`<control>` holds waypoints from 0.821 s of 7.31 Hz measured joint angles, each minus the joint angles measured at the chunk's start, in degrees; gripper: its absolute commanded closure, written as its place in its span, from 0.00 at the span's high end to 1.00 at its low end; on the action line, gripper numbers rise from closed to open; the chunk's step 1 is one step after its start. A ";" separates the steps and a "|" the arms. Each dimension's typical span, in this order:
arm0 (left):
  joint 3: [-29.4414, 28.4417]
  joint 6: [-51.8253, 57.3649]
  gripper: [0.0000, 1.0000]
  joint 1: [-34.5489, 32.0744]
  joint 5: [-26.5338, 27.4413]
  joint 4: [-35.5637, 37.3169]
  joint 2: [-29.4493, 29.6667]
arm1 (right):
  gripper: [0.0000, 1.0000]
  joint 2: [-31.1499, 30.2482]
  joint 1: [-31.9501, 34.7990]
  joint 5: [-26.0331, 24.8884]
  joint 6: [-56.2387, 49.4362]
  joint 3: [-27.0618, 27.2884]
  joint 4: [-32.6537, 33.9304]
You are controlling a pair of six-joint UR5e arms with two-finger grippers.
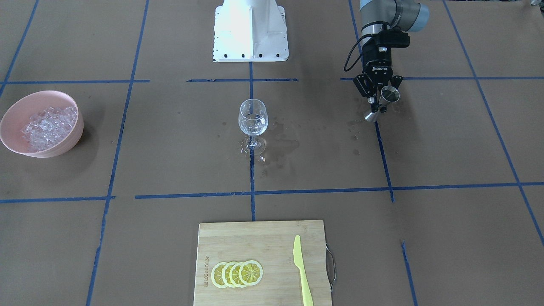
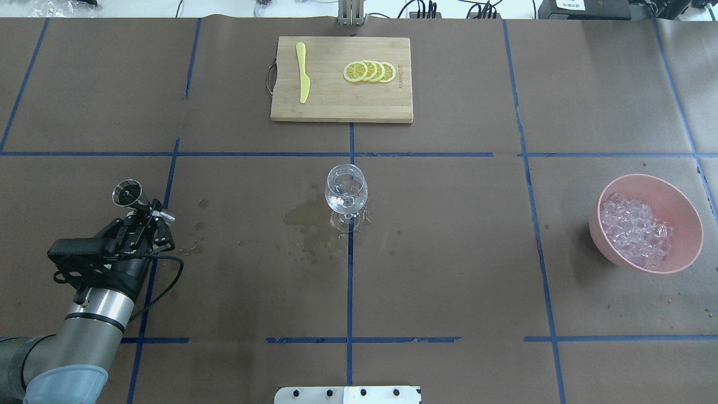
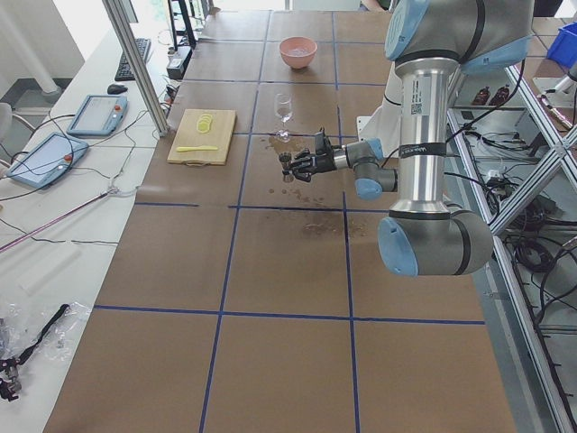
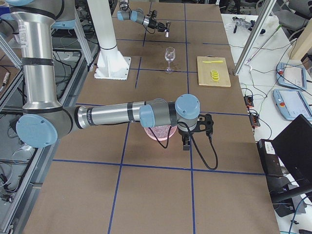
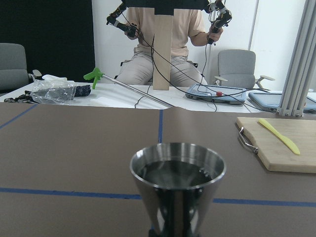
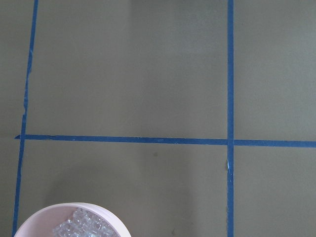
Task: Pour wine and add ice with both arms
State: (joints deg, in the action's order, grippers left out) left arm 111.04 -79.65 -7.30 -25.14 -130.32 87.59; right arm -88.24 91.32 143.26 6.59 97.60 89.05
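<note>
My left gripper (image 2: 147,212) is shut on a steel jigger (image 2: 128,193) and holds it well above the paper, at the left of the overhead view. It also shows in the front-facing view (image 1: 379,102). The left wrist view shows wine (image 5: 177,173) inside the jigger cup. A clear stemmed glass (image 2: 346,193) stands at the table's centre, apart from the jigger. Ice cubes (image 2: 636,233) are heaped in a pink bowl (image 2: 690,219) at the right. My right gripper (image 4: 186,141) hangs close to the bowl in the exterior right view. I cannot tell whether it is open or shut.
A wooden cutting board (image 2: 331,106) with lemon slices (image 2: 370,71) and a yellow knife (image 2: 303,78) lies at the far side. Wet stains (image 2: 305,216) darken the paper around the glass. The white base block (image 1: 250,32) stands at the robot's side.
</note>
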 measured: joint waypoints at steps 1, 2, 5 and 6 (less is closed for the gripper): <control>-0.01 1.23 0.00 -0.14 0.02 0.12 1.95 | 1.00 0.00 0.00 0.00 0.00 -0.01 0.04; -0.18 2.23 0.00 -0.15 0.06 0.32 4.41 | 1.00 0.00 0.00 0.00 0.01 -0.01 0.06; -0.21 6.64 0.00 -0.20 0.08 1.12 9.55 | 1.00 -0.07 0.00 0.07 0.01 -0.03 0.07; 0.36 8.56 0.00 -0.23 0.09 1.18 10.43 | 1.00 -0.08 0.00 0.03 0.00 -0.04 0.07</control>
State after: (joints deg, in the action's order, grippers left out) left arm 111.41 -71.09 -7.53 -25.05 -129.15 98.03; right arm -88.32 91.32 143.29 6.59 97.56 89.12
